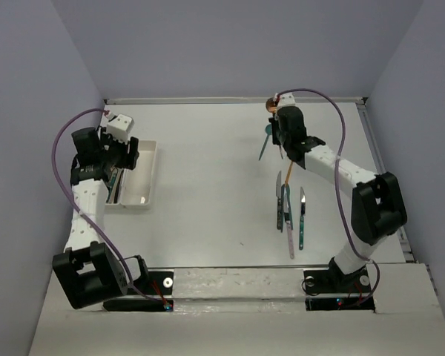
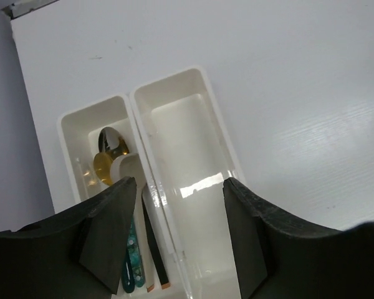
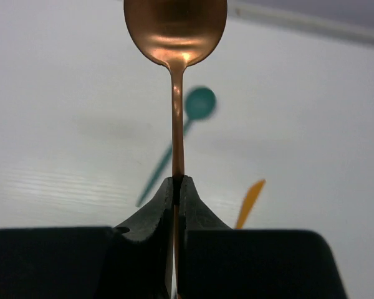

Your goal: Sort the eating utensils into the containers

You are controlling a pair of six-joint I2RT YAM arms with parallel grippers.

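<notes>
My right gripper point(image 3: 177, 180) is shut on the thin handle of a copper spoon point(image 3: 174, 28), held off the table at the far right point(image 1: 271, 104). Under it lie a teal spoon point(image 3: 199, 103) and an orange-gold utensil point(image 3: 250, 202). More eating utensils point(image 1: 289, 215) lie in a loose row nearer the right arm. My left gripper point(image 2: 181, 230) hangs open over the two joined white containers point(image 2: 174, 78), nothing between its fingers point(image 2: 112, 230). The left container holds a gold spoon point(image 2: 106, 165), a teal handle point(image 2: 133, 261) and a black handle point(image 2: 154, 249). The right container holds nothing.
The containers point(image 1: 142, 174) sit near the table's left wall. The teal spoon point(image 1: 265, 142) lies just left of the right wrist. White walls close the table at the back and on both sides. Both arm bases stand at the near edge.
</notes>
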